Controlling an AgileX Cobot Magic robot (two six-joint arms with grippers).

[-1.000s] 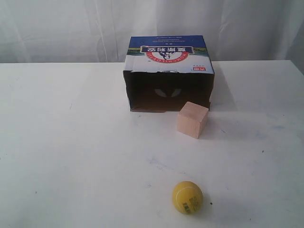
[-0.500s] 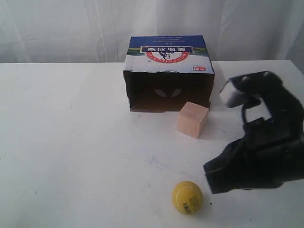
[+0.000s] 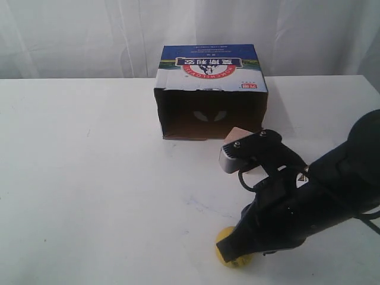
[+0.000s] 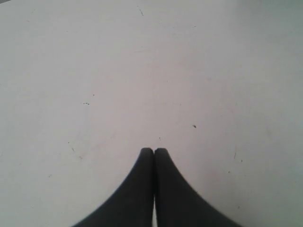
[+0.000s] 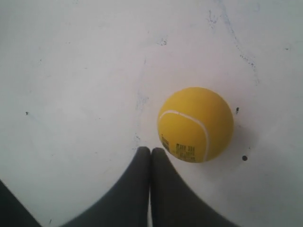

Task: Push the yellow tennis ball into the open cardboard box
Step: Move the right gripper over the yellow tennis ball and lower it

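Right now the yellow tennis ball (image 5: 195, 124) is sitting on the tabletop (image 3: 89, 178), well apart from the open cardboard box (image 3: 211, 89), whose dark opening is facing it. The right gripper (image 5: 151, 150) is hovering low just beside the ball with its fingers pressing together, clenched on nothing. Whether they are touching the ball is not clear. The left gripper (image 4: 154, 151) is likewise clenched and empty, hanging over a bare patch of tabletop.

The main risk is coming from the contact point. The closed fingertips are lining up to one side of the ball rather than behind its middle, so a push from there would probably be sending it off at an angle instead of toward the opening.

A wooden cube (image 3: 243, 132), mostly hidden behind the right arm in the exterior view, is standing just in front of one side of the box's mouth. A ball drifting that way would likely be bouncing off it or stopping short.

A round ball on this smooth surface is also likely to be rolling on freely after a hard shove, perhaps past the box or toward an edge.

The tabletop is showing white and flat, with faint scuffs and dark specks. A pale curtain (image 3: 71, 35) is hanging behind it.
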